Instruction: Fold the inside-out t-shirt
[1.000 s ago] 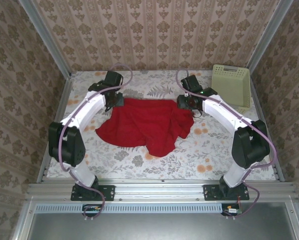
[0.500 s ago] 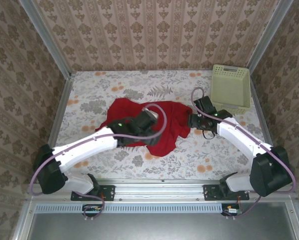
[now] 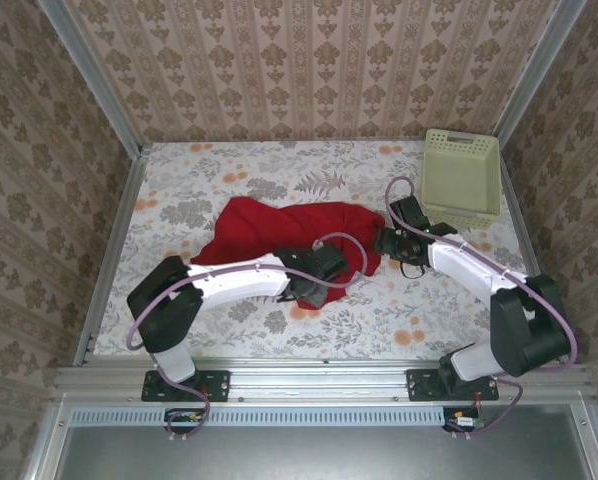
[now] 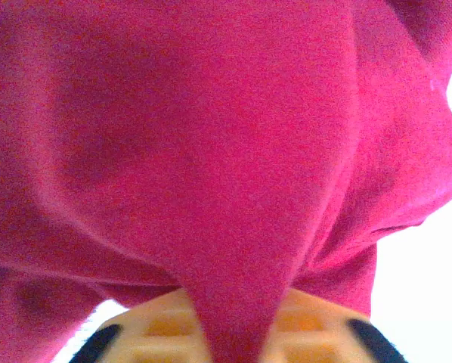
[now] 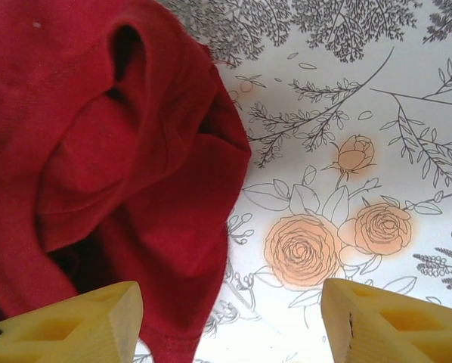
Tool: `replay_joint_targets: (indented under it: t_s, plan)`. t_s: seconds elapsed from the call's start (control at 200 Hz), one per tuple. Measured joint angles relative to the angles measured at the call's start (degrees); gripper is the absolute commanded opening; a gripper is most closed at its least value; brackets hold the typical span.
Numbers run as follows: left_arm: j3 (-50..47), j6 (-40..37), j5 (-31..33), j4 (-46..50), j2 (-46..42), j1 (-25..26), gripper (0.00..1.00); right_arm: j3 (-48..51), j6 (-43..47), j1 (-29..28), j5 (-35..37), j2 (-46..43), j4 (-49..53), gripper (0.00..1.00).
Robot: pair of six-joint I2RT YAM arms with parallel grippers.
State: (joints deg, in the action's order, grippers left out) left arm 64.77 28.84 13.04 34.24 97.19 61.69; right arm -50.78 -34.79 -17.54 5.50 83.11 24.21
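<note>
So compared with a second ago, when both arms were up at the far corners, the red t-shirt (image 3: 279, 230) is still spread about as wide. Half a second back the left gripper (image 3: 314, 290) sat over the middle of the cloth; now it's come down to the near tip of it. In the left wrist view a fold of the shirt (image 4: 211, 151) runs straight down between its yellow fingers, so it's clamped tight on the fabric. The right gripper (image 3: 384, 243) has barely budged and is parked at the shirt's right edge. Its fingers (image 5: 67, 325) are spread wide with nothing in them, and the cloth edge (image 5: 97, 151) just lies beside the left one on the flowery table (image 5: 347, 113). The shirt sits mid-table between the two arms, well apart from the pale basket (image 3: 462, 175) in the far right corner. Its long axis runs left to right, with a humped-up lump at the far left and one pointed flap aimed toward the arm bases. It's too crumpled to tell which end is the collar or the hem.
</note>
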Motion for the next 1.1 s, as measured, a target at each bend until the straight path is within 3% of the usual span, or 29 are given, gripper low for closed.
replay_joint_targets:
  t_s: [0.165, 0.325, 0.515, 0.705, 0.92, 1.1]
  plan:
    - [-6.23, 0.11, 1.57, 0.68, -18.58, -6.91, 0.0, -2.6, 1.4, 1.18, -1.09, 4.87, -1.14, 0.61]
    - [-9.94, 0.13, -1.97, 0.79, -36.26, -22.21, 0.0, -4.85, 3.37, 0.68, -4.76, 8.74, -4.96, 0.61]
    - [-11.93, 0.07, -7.3, 2.84, -36.74, -31.65, 0.0, -6.4, 5.09, -3.21, -7.52, 14.16, -7.87, 0.61]
    - [-12.79, -0.33, -10.86, 3.76, -35.74, -36.89, 0.0, -7.5, 5.73, -6.16, -8.83, 18.27, -8.41, 0.61]
    - [-12.79, -0.63, -11.85, 3.96, -33.64, -38.56, 0.0, -9.22, 6.47, -6.71, -8.24, 20.04, -8.37, 0.19]
    - [-8.87, -2.08, -12.24, 7.17, -32.39, -38.66, 0.0, -11.54, 7.82, -7.76, 0.2, 13.29, 0.11, 0.01]
